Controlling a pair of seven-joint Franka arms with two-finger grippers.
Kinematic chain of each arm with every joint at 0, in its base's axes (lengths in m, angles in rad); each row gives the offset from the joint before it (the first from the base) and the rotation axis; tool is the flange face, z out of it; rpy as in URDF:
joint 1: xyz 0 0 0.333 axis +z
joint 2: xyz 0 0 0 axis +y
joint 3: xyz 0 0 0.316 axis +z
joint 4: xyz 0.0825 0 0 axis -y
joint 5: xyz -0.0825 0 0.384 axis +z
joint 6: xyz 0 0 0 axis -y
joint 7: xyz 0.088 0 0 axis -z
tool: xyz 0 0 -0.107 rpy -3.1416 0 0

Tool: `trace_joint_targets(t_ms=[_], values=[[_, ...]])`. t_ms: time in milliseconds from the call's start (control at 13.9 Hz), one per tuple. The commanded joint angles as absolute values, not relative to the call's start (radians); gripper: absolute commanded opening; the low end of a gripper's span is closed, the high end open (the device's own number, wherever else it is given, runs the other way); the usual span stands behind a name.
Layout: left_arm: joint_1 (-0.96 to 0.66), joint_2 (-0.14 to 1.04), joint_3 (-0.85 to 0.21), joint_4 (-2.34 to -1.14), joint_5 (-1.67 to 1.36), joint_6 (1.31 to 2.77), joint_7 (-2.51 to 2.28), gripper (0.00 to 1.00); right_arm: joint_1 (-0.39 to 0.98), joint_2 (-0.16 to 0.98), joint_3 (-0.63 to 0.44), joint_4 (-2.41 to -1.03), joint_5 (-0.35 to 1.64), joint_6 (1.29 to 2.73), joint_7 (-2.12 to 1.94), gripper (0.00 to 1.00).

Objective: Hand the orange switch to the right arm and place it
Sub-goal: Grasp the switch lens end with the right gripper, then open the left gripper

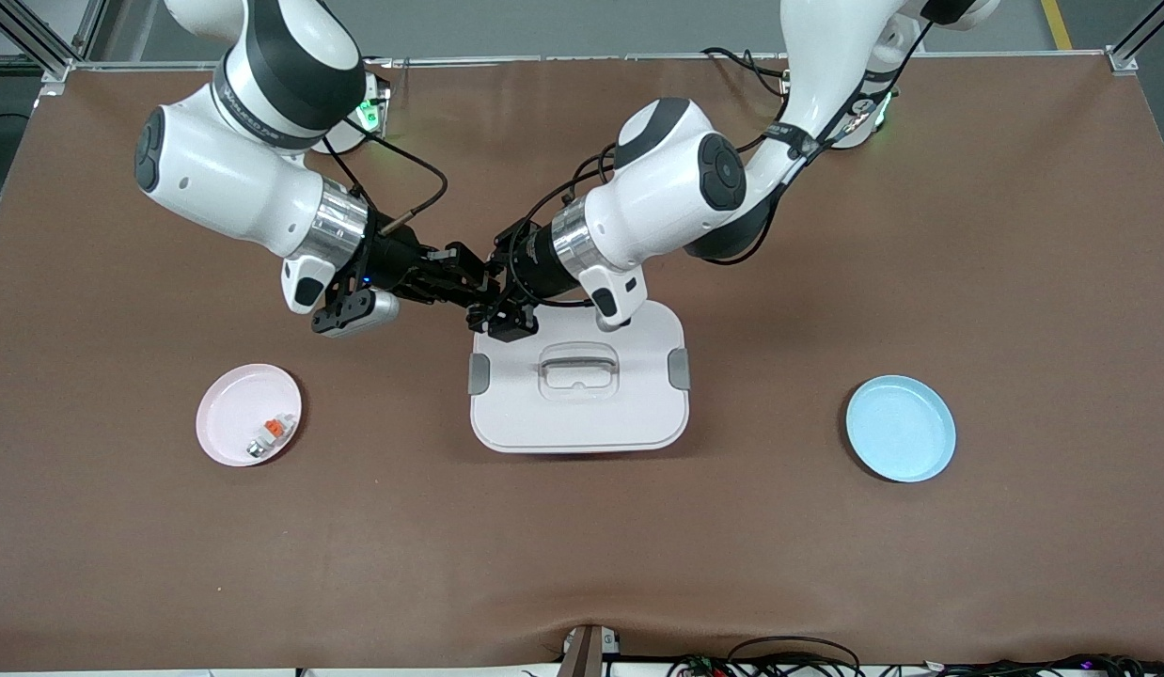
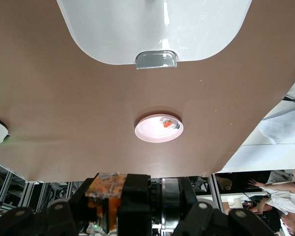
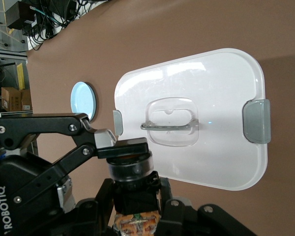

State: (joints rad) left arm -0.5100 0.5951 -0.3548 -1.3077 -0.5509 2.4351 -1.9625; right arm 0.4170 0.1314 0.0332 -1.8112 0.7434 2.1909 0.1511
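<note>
Closest to the camera lie two plates. The pink plate (image 1: 227, 420) is at the right arm's end of the table, with a small white block (image 1: 274, 430) on it. The blue plate (image 1: 900, 428) is at the left arm's end. Between them sits a white box (image 1: 579, 404) with a handle. Over the box's top edge the two grippers meet. The left gripper (image 1: 488, 293) and the right gripper (image 1: 477, 287) are both clamped on the switch (image 3: 131, 165), up in the air.

Orange-and-black switch (image 2: 107, 199), brown table (image 1: 1014, 235)
</note>
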Motion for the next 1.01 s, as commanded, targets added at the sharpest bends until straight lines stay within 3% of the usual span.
trace_joint_targets(t_ms=[0,72,144,287,359,431,503,933], values=[[-0.511,0.588,-0.353,-1.290,-0.575,2.437,-1.959,0.32,0.431,0.123,0.028,-1.824,0.735,2.197,0.176,0.00],[-0.511,0.591,-0.353,-1.290,-0.575,2.437,-1.959,0.33,0.431,0.124,0.028,-1.822,0.735,2.195,0.176,0.00],[-0.511,0.588,-0.353,-1.290,-0.575,2.437,-1.959,0.45,0.431,0.123,0.028,-1.822,0.735,2.195,0.176,0.00],[-0.506,0.586,-0.353,-1.290,-0.580,2.437,-1.960,0.50,0.431,0.124,0.028,-1.822,0.735,2.195,0.175,0.00],[-0.505,0.584,-0.353,-1.290,-0.592,2.437,-1.959,0.68,0.431,0.124,0.028,-1.822,0.735,2.195,0.173,0.00],[-0.505,0.584,-0.353,-1.289,-0.594,2.437,-1.959,0.93,0.431,0.124,0.028,-1.822,0.735,2.197,0.173,0.00],[-0.505,0.584,-0.353,-1.290,-0.594,2.437,-1.959,1.00,0.431,0.124,0.028,-1.822,0.735,2.197,0.173,0.00],[-0.503,0.584,-0.353,-1.290,-0.594,2.436,-1.959,1.00,0.430,0.126,0.026,-1.818,0.726,2.186,0.050,0.00]])
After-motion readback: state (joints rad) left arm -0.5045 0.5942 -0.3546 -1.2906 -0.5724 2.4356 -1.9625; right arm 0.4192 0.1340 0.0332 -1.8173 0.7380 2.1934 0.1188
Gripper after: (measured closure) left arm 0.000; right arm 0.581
